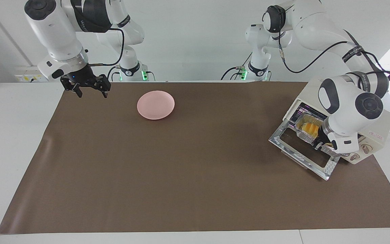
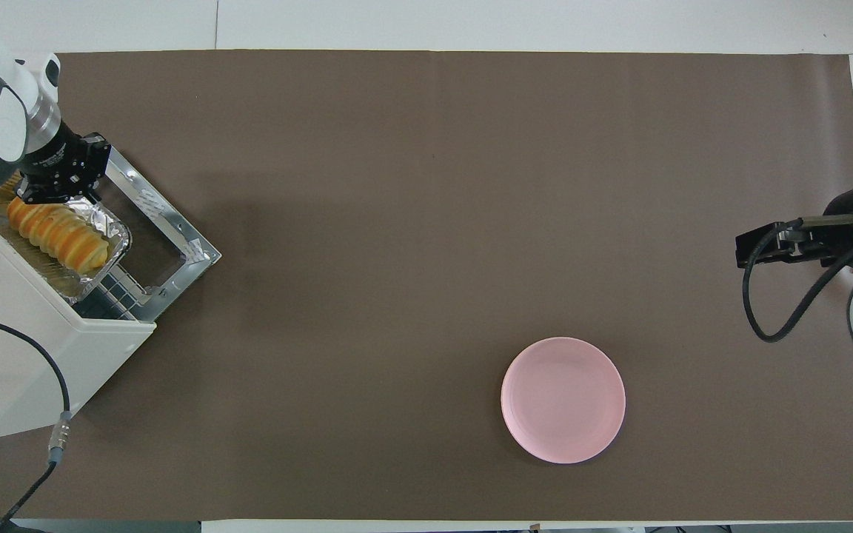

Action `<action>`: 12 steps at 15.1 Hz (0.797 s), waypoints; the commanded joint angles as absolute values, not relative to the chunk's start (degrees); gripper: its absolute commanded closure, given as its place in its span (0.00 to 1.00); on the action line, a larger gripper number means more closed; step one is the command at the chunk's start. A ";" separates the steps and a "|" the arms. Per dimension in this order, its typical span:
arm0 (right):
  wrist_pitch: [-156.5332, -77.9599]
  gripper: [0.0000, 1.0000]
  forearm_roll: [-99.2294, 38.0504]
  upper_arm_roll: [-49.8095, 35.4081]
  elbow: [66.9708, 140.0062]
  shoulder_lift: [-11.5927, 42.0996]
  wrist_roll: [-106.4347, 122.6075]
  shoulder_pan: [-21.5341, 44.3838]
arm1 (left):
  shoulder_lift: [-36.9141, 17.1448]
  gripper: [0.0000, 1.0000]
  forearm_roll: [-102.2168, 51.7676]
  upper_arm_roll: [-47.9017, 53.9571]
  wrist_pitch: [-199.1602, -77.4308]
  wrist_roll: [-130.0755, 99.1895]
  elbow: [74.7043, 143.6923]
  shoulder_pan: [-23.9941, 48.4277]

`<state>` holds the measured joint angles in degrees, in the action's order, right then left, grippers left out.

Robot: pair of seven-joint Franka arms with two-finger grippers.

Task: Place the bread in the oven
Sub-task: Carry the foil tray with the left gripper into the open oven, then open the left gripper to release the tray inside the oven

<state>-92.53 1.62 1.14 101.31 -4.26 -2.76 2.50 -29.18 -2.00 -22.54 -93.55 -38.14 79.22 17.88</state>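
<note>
Clearly the left claw [image 2: 56, 194] is working at the rim of the crinkled silver foil tray [image 2: 104, 222], grip unclear, feeding the ridged golden-yellow bread loaf [image 2: 56, 235] lying in it into the cream-white toaster oven [image 2: 27, 348] over the dropped glass door [image 2: 167, 229]; the right claw [image 1: 90, 88] is waiting, fingers spread, above the worktop [image 1: 195, 169] edge

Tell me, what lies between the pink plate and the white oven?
Only bare brown mat, by the overhead view, between the round pink plate and the cream-white boxy oven.
</note>
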 commanded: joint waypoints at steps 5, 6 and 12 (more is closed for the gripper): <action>-91.76 0.00 2.37 0.35 100.90 -4.31 -1.76 1.41 | -25.67 1.00 -1.41 -23.29 -92.81 -37.09 87.35 17.84; -91.76 0.00 2.37 0.35 100.90 -4.31 -1.76 1.41 | -25.14 1.00 -0.97 -23.29 -93.33 -37.18 88.49 18.10; -91.76 0.00 2.37 0.35 100.90 -4.31 -1.76 1.41 | -24.79 1.00 4.39 -23.20 -92.11 -36.91 89.56 18.81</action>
